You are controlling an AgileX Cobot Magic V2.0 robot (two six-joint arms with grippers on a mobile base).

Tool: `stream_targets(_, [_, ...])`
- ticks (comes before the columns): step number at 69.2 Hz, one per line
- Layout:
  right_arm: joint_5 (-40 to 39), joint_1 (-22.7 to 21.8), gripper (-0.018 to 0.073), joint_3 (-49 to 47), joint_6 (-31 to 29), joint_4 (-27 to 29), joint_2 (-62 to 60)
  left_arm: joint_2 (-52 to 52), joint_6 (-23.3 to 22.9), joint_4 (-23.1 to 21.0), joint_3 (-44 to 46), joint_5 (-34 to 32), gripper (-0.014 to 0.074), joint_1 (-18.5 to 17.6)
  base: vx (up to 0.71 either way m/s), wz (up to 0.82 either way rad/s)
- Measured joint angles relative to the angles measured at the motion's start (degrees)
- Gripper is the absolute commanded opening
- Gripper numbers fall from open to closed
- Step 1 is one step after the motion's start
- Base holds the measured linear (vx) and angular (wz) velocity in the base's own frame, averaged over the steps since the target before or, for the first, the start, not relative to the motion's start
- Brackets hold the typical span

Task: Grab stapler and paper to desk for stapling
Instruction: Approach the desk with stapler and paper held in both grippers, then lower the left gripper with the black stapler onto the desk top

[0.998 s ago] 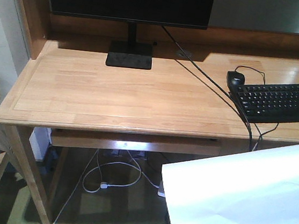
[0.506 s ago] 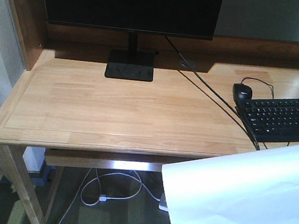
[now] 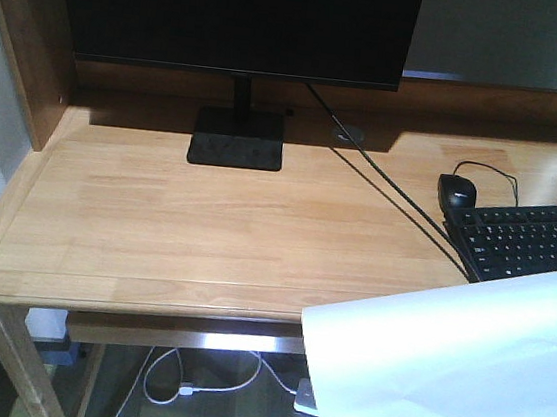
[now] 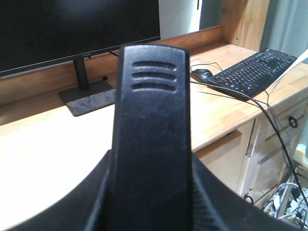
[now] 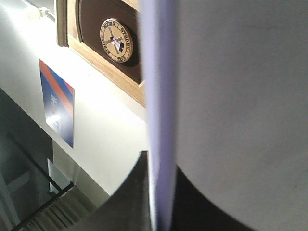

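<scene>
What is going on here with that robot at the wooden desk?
A two-armed robot is bringing stapling supplies to the desk. Its right fingers pinch the paper, held up in front of the desk's near right corner and not yet laid down. The left wrist view is filled by a black ridged object, apparently the stapler, held above the desktop. A monitor, keyboard and mouse sit on the desk.

bright glare on the paper (image 3: 441,368); wrist views blurred close-up.
</scene>
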State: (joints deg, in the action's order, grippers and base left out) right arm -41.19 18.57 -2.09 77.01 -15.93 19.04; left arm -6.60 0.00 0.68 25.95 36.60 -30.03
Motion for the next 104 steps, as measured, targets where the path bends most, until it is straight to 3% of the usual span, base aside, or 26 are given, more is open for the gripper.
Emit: stream_targets(104, [0.0, 0.0, -0.0002, 0.0, 0.0, 0.0, 0.0, 0.0, 0.0, 0.0, 0.0, 0.0, -0.0006, 0.0, 0.04, 0.00])
